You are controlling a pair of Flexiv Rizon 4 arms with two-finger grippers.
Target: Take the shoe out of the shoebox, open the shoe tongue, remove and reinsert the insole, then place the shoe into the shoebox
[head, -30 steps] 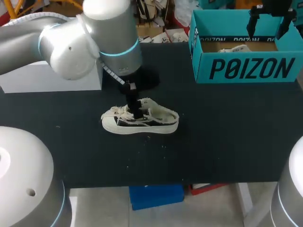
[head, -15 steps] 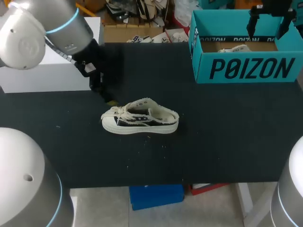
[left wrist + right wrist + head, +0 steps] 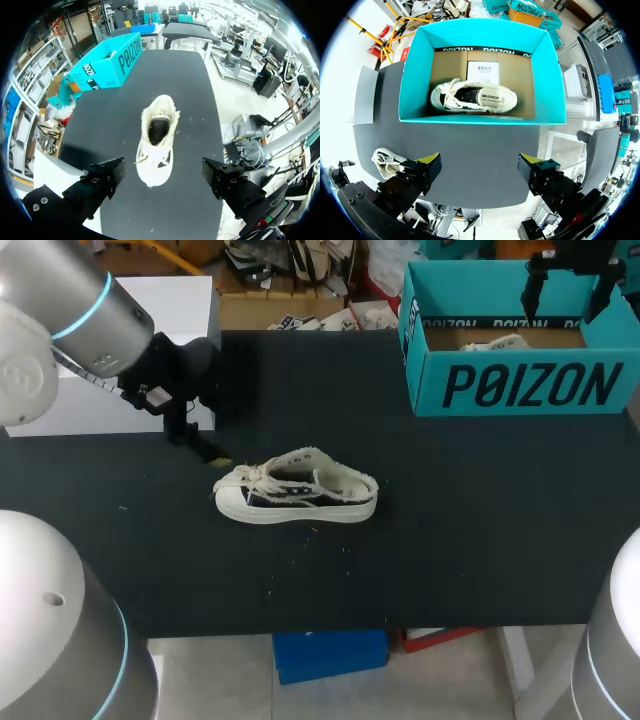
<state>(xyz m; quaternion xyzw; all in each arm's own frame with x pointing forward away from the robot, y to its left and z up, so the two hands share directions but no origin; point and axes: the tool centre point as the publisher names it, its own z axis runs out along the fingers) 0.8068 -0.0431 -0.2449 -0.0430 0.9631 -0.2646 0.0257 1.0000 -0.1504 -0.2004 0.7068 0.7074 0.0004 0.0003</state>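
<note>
Your shoe (image 3: 296, 490) is out of the box and stands upright on its sole near the middle of the bench (image 3: 450, 520), toe toward your left arm's side, laces bunched loosely over the front and the mouth gaping dark. From the left wrist you see it lengthwise (image 3: 157, 140), toe nearest the camera and heel pointing away. Your left claw (image 3: 210, 453) hangs just beside the toe end, a little behind it and close above the bench, and touches nothing. In its own view the left claw (image 3: 162, 167) has its two fingers spread wide with the shoe ahead of them and nothing gripped. The shoebox (image 3: 520, 380), bright teal and lidless, sits at the far right corner of the bench, well apart from the shoe. Your right claw (image 3: 570, 290) hovers above its open top. From the right wrist the right claw (image 3: 479, 162) is also spread wide and holds nothing. Below it a second shoe (image 3: 474, 96) lies on the box's brown floor, with a white card (image 3: 482, 67) just beside it. A white block (image 3: 185, 300) stands at the far left of the bench, behind your left arm.
</note>
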